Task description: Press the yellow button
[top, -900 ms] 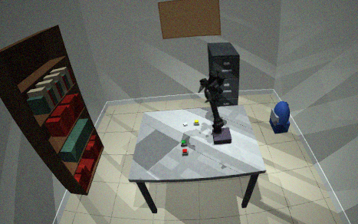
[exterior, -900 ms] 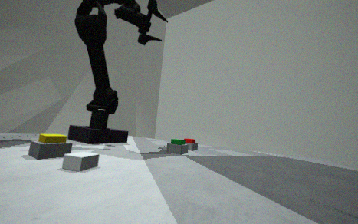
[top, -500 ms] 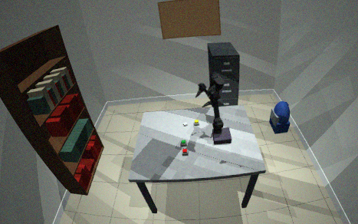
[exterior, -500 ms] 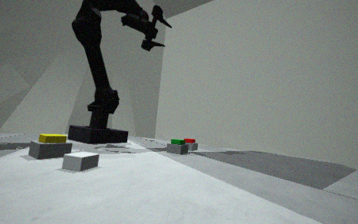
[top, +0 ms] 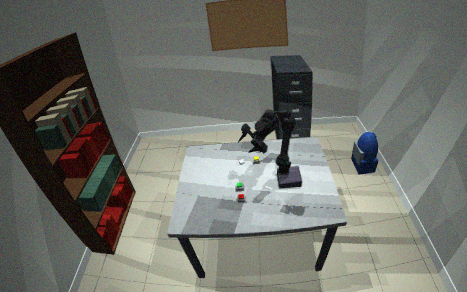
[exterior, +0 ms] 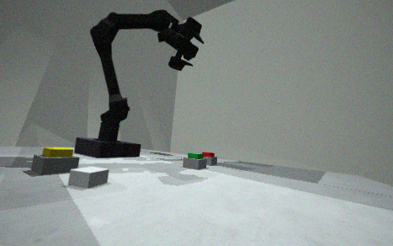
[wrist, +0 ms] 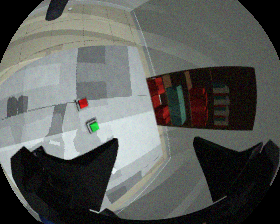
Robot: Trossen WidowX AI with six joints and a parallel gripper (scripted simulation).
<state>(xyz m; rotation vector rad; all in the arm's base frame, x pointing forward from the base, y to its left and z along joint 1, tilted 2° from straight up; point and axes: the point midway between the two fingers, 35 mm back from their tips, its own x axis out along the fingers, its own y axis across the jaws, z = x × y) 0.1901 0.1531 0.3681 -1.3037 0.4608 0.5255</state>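
Going left to right in the exterior view, the yellow button (exterior: 57,152) sits first, on its grey base at the far left of the tabletop (exterior: 231,206), its cap raised and nothing touching it. Just beside it, at about its 4 o'clock, lies a white block (exterior: 88,176). Next comes the arm's dark base (exterior: 107,147), then further right the green button (exterior: 195,156) with the red button (exterior: 208,154) close at its 2 o'clock.

The end effector (exterior: 186,50) hangs high in the air, well above everything, at roughly 1 o'clock from the yellow button and well apart from it. Its fingers are spread wide with nothing between them.

In the wrist view the two dark fingers frame the bottom, and only the green button (wrist: 92,125) and red button (wrist: 83,103) appear, at about 9 o'clock from centre; the yellow one is out of that view, so the tool is not yet aimed at it.

As I judge it, the single step has not begun. What remains is everything: travel over the yellow cap, descend clear of the white block, press until it bottoms out, then release.
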